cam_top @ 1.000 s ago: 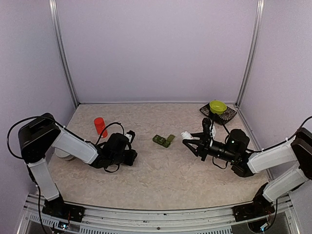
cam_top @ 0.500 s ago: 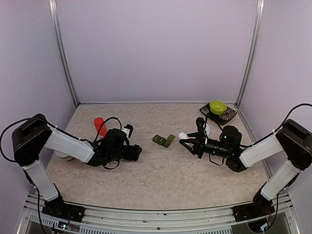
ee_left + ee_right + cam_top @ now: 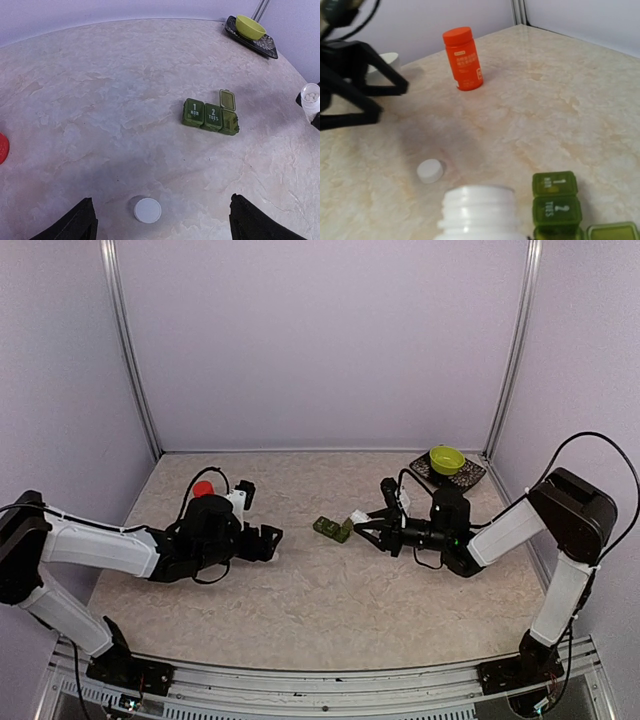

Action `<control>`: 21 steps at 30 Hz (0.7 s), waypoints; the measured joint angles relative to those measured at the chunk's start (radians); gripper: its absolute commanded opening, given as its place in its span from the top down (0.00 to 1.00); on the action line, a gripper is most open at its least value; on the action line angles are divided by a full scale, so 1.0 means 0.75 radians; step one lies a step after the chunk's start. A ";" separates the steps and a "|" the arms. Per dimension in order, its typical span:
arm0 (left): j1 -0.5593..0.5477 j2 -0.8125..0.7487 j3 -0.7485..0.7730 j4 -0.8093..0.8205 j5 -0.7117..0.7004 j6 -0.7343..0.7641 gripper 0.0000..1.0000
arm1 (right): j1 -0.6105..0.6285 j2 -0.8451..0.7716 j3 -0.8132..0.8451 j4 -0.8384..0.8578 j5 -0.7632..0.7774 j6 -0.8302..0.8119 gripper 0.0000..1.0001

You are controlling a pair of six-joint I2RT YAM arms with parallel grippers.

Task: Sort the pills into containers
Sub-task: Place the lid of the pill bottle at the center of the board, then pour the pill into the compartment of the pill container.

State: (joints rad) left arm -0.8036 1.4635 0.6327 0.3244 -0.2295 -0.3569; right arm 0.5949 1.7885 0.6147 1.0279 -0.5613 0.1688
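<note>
The containers, a dark green strip of three compartments, lie mid-table with the third lid flipped up. My right gripper is shut on an uncapped white pill bottle, held just right of the strip. White pills show inside the bottle's mouth. My left gripper is open low over the table, left of the strip. A white cap lies loose on the table between its fingers, also in the right wrist view.
An orange pill bottle stands upright at the back left. A yellow-green bowl sits on a dark tray in the back right corner. Walls and metal posts close in the table.
My left gripper has opened and let go of the white cap, which now lies on the table. The right arm has carried the bottle leftward up to the green strip.
</note>
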 measured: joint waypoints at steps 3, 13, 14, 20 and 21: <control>0.000 -0.046 -0.034 -0.005 0.011 -0.002 0.10 | -0.001 0.037 0.060 -0.052 0.007 -0.015 0.97; 0.018 -0.124 -0.195 0.087 0.073 0.058 0.01 | -0.001 0.086 0.134 -0.238 0.052 -0.035 0.96; 0.018 -0.135 -0.213 0.108 0.077 0.066 0.01 | -0.001 0.087 0.140 -0.250 0.054 -0.036 0.95; 0.035 -0.160 -0.293 0.220 0.091 0.097 0.01 | -0.001 0.125 0.199 -0.342 0.068 -0.053 0.95; 0.039 -0.159 -0.300 0.233 0.092 0.097 0.01 | -0.001 0.134 0.211 -0.358 0.072 -0.056 0.95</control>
State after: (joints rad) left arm -0.7746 1.3441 0.4076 0.4995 -0.1608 -0.2840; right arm 0.5941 1.8889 0.7727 0.7597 -0.5076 0.1268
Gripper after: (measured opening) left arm 0.986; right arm 0.322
